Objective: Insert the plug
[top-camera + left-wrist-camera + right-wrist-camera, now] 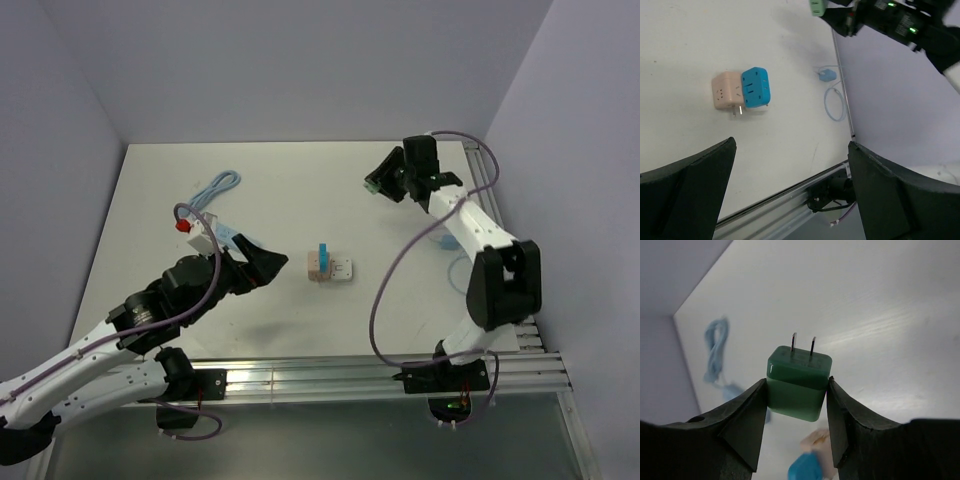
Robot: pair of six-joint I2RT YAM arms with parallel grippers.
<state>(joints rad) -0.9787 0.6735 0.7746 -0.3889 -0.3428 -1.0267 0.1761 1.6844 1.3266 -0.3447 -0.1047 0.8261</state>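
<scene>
Overhead, the desk [300, 190] is a plain white board, matte and slightly scuffed, shut in by pale lavender walls [300, 70] at its far, left and right edges. A slotted aluminium rail [380, 372] runs along its near edge.

The green plug [799, 382] is off the desk, above the far right corner area. The right gripper [797, 390] is clenched on it, one finger pressed to each side of the body. Its two metal prongs point away from the wrist.

At the middle of the desk, a pink block [726, 91] and a blue block [755, 87] lie touching side by side. Both show small dark slots on their faces. Whether either face carries lettering cannot be told at this size.

The left gripper [791, 144] is released, its jaws spread wide. It hovers just left of the two blocks, pointing toward them.

A light blue cable [218, 186] lies coiled towards the far left corner. A second cable [832, 97], also light blue, lies by the right edge.
</scene>
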